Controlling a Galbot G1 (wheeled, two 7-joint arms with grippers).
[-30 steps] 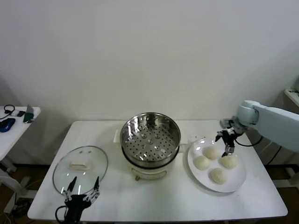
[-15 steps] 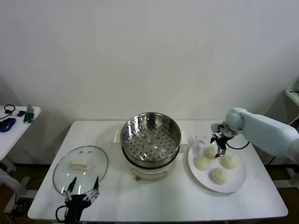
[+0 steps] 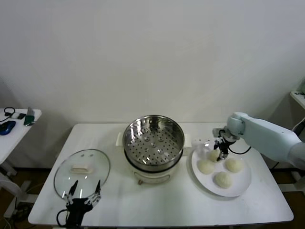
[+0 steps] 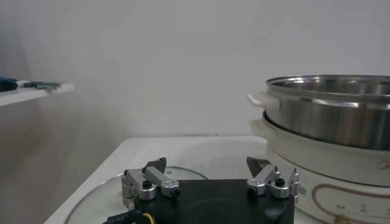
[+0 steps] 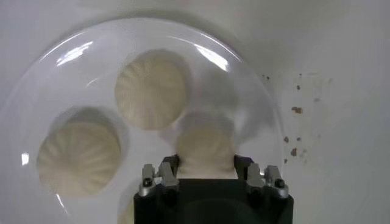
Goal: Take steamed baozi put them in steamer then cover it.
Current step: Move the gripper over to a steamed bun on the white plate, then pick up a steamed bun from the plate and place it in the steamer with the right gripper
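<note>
White plate [image 3: 240,183] is carrying four baozi [image 3: 206,166]; the right claw [image 3: 221,153] is gripping the rear one. Left claw [image 3: 84,195] is hanging open by the cover [image 3: 82,170] on the counter [image 3: 167,205], left of the steamer [image 3: 153,138].

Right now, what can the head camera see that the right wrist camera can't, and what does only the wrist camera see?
Only the head view shows the steamer, the glass lid with the left tool parked over it, and the side table. Only the right wrist view shows the pleats on the buns and brown specks beside the plate. Both show the right tool closing around a bun on the plate.
</note>
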